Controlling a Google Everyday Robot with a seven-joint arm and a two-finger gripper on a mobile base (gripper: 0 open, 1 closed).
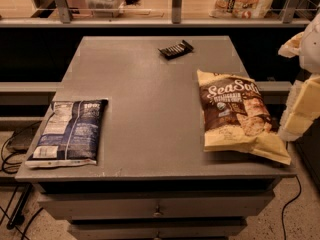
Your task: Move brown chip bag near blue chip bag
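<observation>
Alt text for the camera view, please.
A brown chip bag lies on the right of a grey table, a blue chip bag on the left, well apart. The gripper is at the frame's right edge beside the brown bag; a small black bar lies at the back.

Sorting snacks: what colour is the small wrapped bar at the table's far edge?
The bar is black, camera view; the gripper is beside the table, right edge.
</observation>
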